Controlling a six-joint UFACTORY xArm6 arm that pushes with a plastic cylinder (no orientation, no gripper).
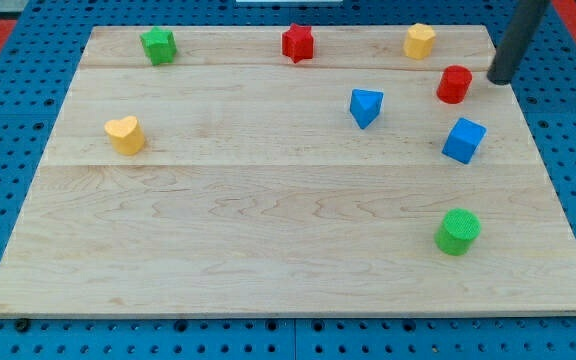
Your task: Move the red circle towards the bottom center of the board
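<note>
The red circle [455, 84] is a short red cylinder near the board's upper right. My tip [499, 78] is the lower end of the dark rod that comes down from the view's top right. It stands just to the right of the red circle, with a small gap between them. The bottom centre of the wooden board [268, 270] lies far down and to the left of the red circle.
A blue cube [464, 140] sits just below the red circle and a blue triangular block [365, 106] to its left. A green cylinder [458, 231] is at lower right. A yellow block [419, 41], red star [297, 42], green block [158, 45] and yellow heart [125, 134] lie elsewhere.
</note>
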